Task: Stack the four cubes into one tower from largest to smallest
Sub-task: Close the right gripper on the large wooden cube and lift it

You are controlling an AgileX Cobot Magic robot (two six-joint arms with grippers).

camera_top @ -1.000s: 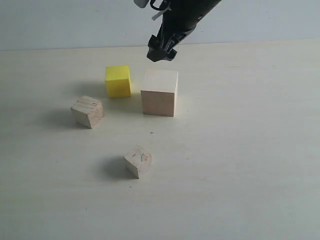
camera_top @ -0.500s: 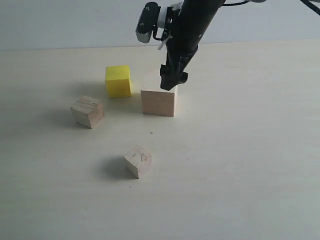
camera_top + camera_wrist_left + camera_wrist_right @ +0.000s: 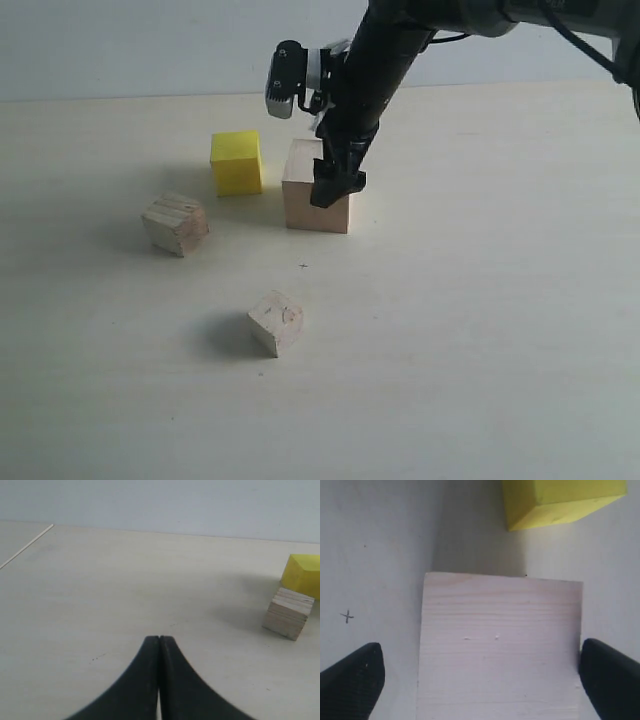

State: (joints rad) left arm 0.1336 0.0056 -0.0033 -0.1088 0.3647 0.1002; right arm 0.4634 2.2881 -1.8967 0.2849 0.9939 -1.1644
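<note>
Big pale wooden cube (image 3: 303, 205) is sitting on the table (image 3: 480, 330), toward the far side, nothing stacked on it. I'm holding my R gripper (image 3: 336, 183) down over it w/ the jaws standing wide apart, one on each side of the cube. In the R wrist view the cube's top (image 3: 500, 645) is filling the space btwn my two black fingertips (image 3: 355, 680). One tip is sitting right at the cube's edge, can't tell if it's touching. The other is showing a strip of table btwn itself and the cube. Not gripping anything.

Bright yellow cube (image 3: 236, 162) is sitting just beside the big one, on its L in the ext. view, a narrow gap btwn them, slightly farther back. Mid wooden cube w/ striped end grain (image 3: 175, 223) is lying further L and nearer the camera, turned at an angle. Smallest cube w/ the knot mark (image 3: 277, 322) is sitting alone toward the front, well apart from the rest. A small cross mark (image 3: 303, 266) is showing on the table btwn it and the big cube.

My L gripper (image 3: 159, 645) is held well up over bare table, fingers pressed together, holding nothing, w/ the striped cube and yellow cube off ahead of it.
</note>
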